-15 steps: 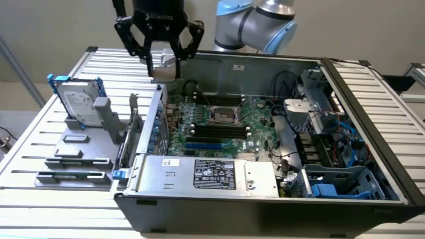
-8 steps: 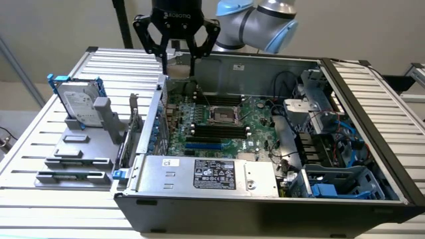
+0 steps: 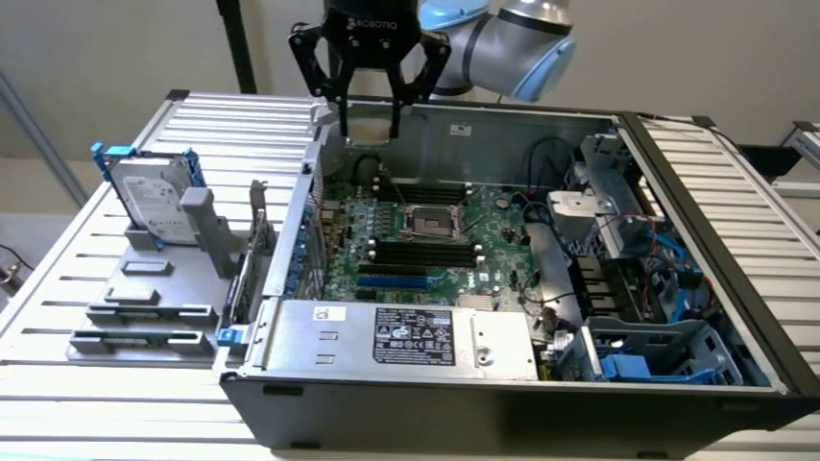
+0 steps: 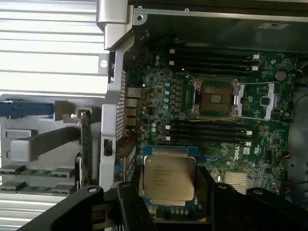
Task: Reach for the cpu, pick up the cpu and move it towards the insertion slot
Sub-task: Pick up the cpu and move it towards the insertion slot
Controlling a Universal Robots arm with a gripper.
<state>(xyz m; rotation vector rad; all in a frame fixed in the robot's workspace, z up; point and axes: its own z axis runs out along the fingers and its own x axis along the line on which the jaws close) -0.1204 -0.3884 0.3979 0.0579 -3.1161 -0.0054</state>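
Above the open computer case, the black end effector [image 3: 368,130] grips the small, flat silver-grey square cpu [image 4: 169,179] by its edges; light, stiff, fragile underneath.

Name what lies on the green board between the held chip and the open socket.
In the wrist view, a row of long black memory slots lies between the chip and the socket.

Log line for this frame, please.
stage: carry | gripper: shut on cpu | position: above case rear edge | insertion slot: empty, cpu not yet over it
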